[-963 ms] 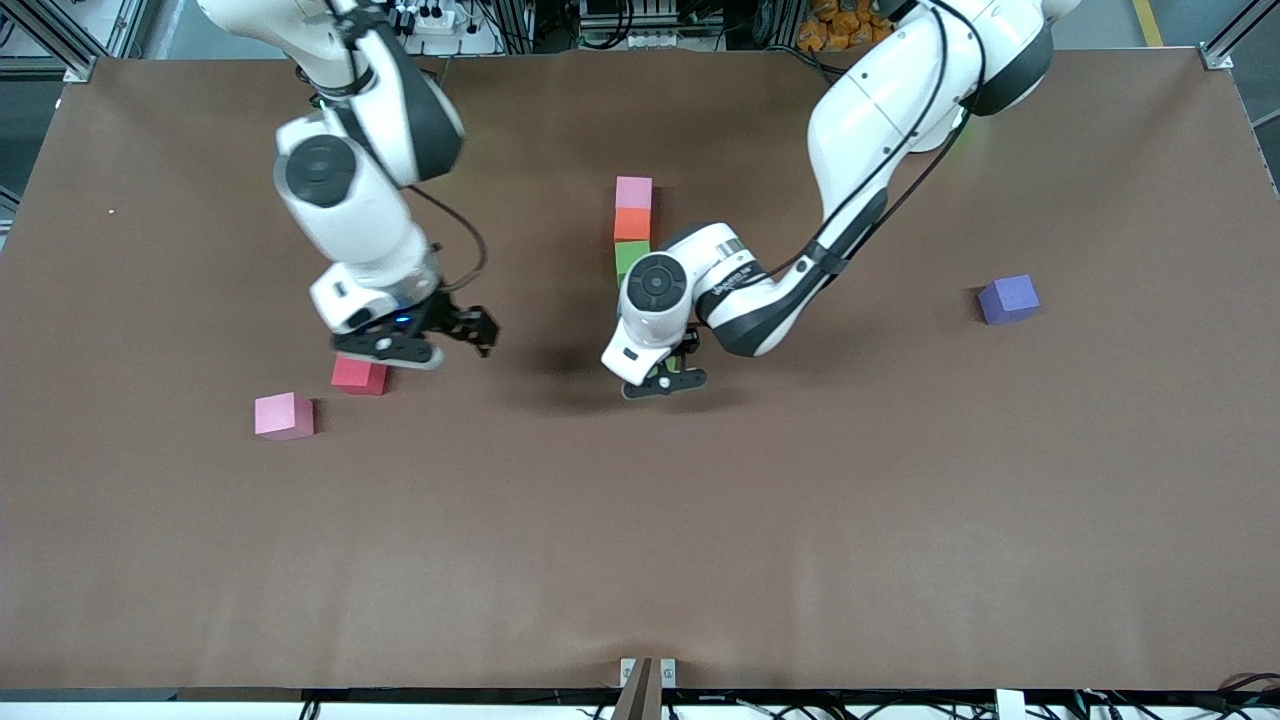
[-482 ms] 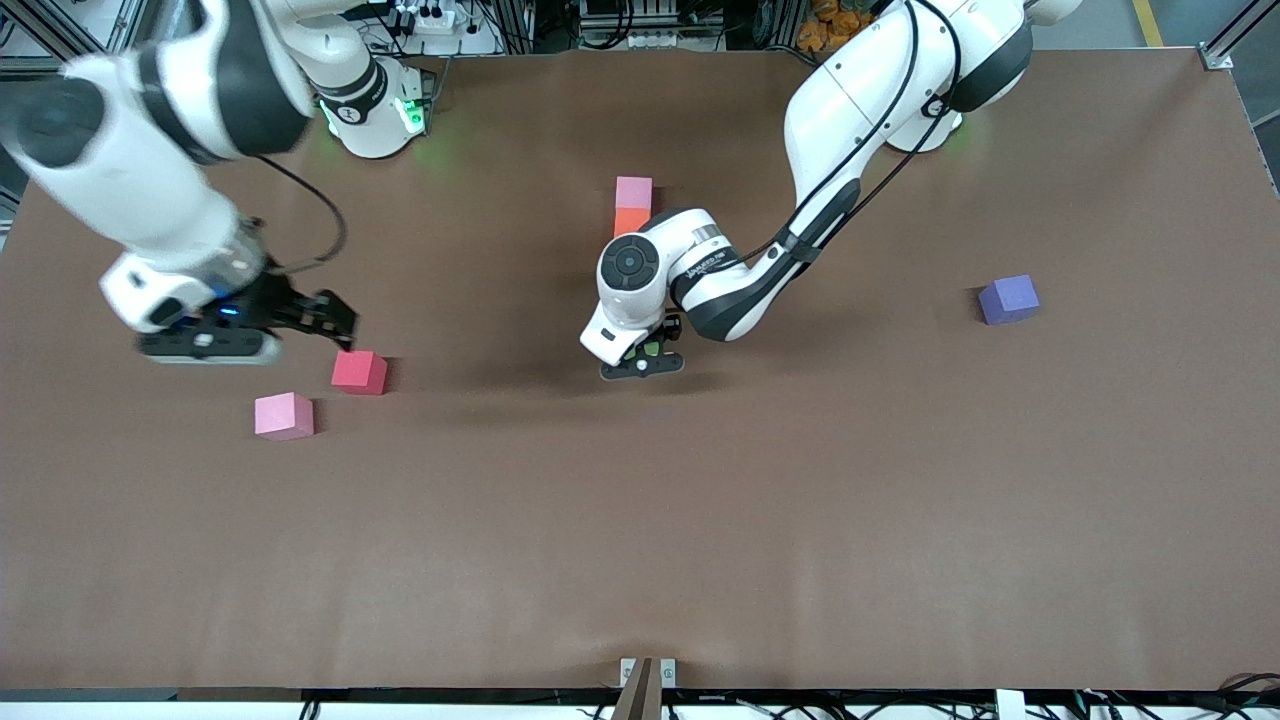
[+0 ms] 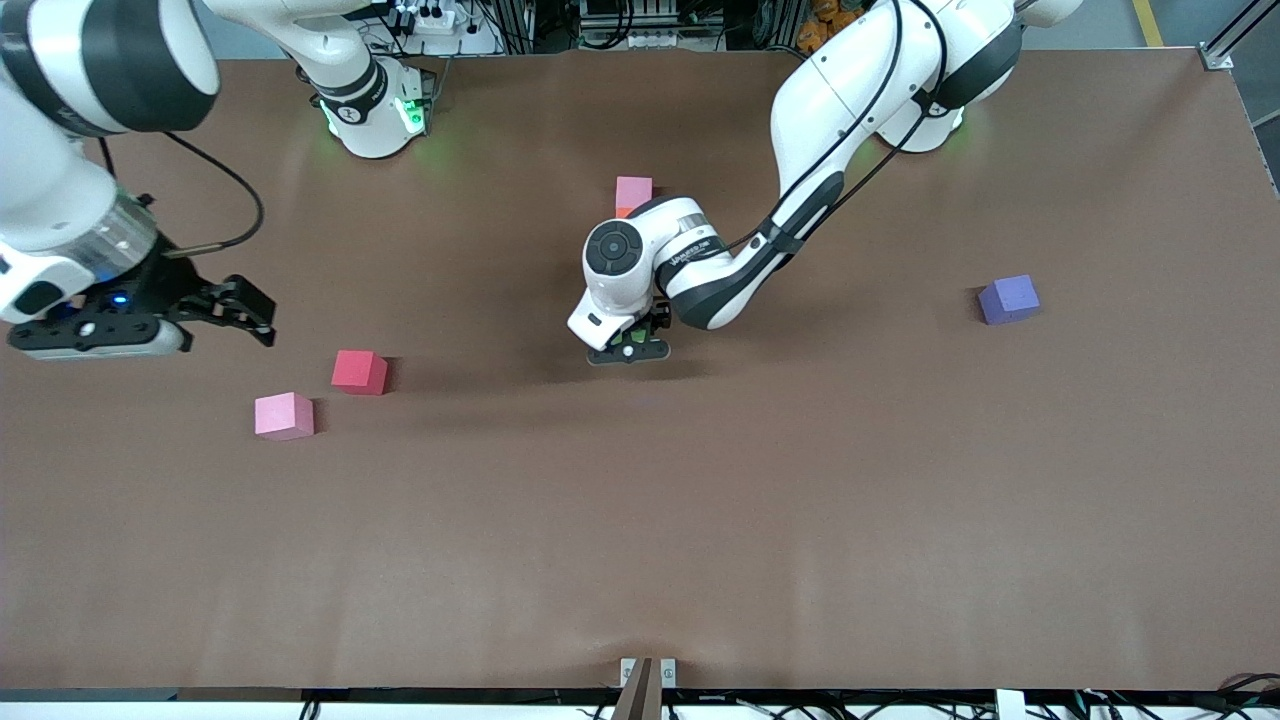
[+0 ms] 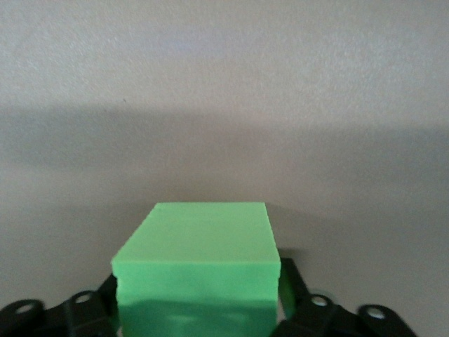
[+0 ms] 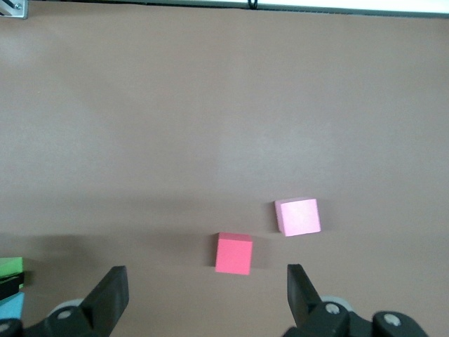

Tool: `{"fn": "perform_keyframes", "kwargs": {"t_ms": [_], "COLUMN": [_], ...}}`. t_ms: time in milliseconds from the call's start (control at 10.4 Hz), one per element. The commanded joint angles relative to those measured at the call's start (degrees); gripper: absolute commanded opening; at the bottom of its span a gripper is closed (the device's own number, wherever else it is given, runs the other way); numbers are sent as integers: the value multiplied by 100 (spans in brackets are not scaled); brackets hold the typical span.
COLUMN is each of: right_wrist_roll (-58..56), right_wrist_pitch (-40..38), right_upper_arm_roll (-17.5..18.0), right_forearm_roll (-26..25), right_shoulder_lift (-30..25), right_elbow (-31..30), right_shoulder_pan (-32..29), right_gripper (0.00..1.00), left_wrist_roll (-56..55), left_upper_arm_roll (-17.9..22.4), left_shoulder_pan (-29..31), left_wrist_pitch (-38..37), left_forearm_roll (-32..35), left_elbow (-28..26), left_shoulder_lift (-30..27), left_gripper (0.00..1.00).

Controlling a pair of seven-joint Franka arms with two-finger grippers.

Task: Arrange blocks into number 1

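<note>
A bright green block (image 4: 200,235) rests on the brown table between my left gripper's (image 4: 200,298) fingers, which stand slightly off its sides. From the front I see a sliver of that green block (image 3: 628,338) under my left gripper (image 3: 628,347). It is at the near end of a line headed by a light pink block (image 3: 633,190) and an orange block (image 3: 622,211); the arm hides the ones between. The right wrist view catches a sky blue block (image 5: 10,306) at its edge. My right gripper (image 3: 262,320) hangs open and empty over the table, above a red block (image 3: 360,371) and a second pink block (image 3: 284,415).
A purple block (image 3: 1008,298) lies alone toward the left arm's end of the table (image 3: 800,520). The red block (image 5: 233,253) and the pink block (image 5: 298,216) lie apart from each other.
My right arm swung up and away from the red block toward its end of the table. My left gripper brought the green block closer to the line and its fingers parted.
</note>
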Motion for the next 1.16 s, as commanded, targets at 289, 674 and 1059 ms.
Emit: {"fn": "perform_keyframes", "kwargs": {"t_ms": [289,674,1059], "right_wrist_roll": [-623,-570,-535], "right_wrist_pitch": [-112,-121,-121], "right_upper_arm_roll": [-37,-390,-390], "right_forearm_roll": [-92,-75,-40], "right_shoulder_lift": [121,130,139], "right_elbow": [418,524,524], "right_shoulder_pan": [-531,-249,-258], "right_gripper": [100,100,100], "left_wrist_roll": [-110,-40,319], "left_upper_arm_roll": [87,87,78], "left_shoulder_pan": [813,1806,2537], "left_wrist_pitch": [-692,-1175,-1386], "left_forearm_roll": [-41,-24,-76], "left_elbow": [48,48,66], "left_shoulder_lift": [-698,-1674,-2290], "left_gripper": [100,100,100]}}
